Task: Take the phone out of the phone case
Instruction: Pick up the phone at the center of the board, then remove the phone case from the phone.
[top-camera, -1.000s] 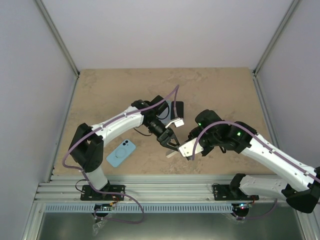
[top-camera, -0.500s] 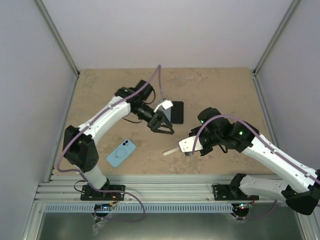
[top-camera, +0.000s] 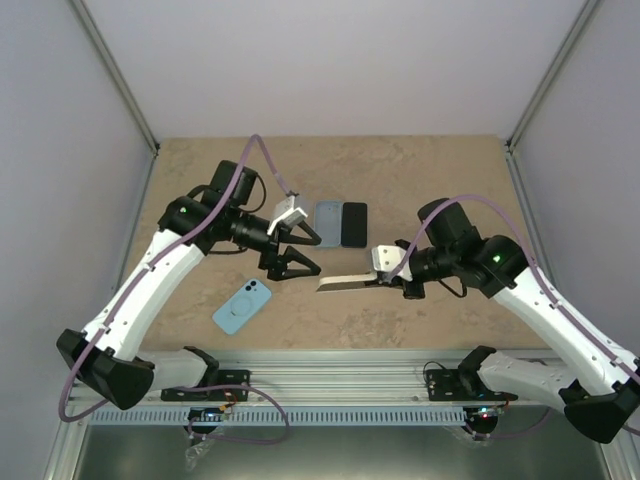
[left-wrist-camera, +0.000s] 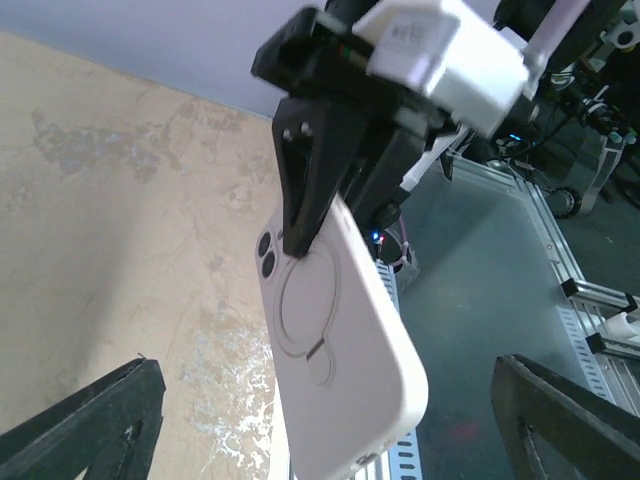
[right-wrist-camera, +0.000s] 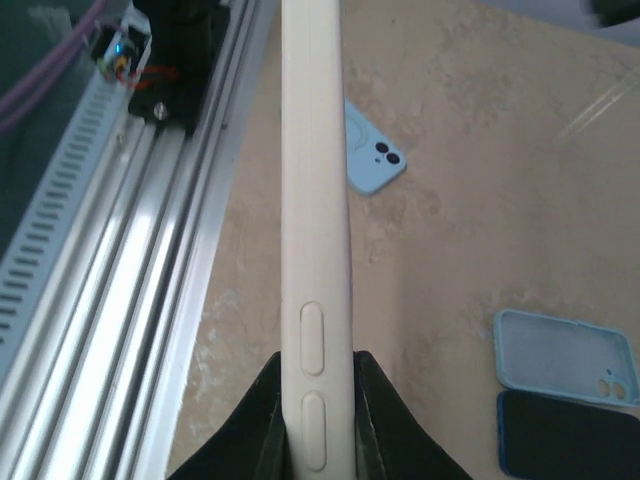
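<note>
cream phone case (top-camera: 345, 283), black phone (top-camera: 353, 223), mottled beige table (top-camera: 450, 180)

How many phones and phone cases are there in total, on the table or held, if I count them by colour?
Light blue: 2, a case lying back up and an empty case
Black: 1, a phone
Cream: 1, the cream case between the right fingers
Total: 4

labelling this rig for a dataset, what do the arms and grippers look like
White shells with black joints on left arm and right arm, each with a purple cable and green light. Left gripper and right gripper have black wedge-shaped fingers.
</note>
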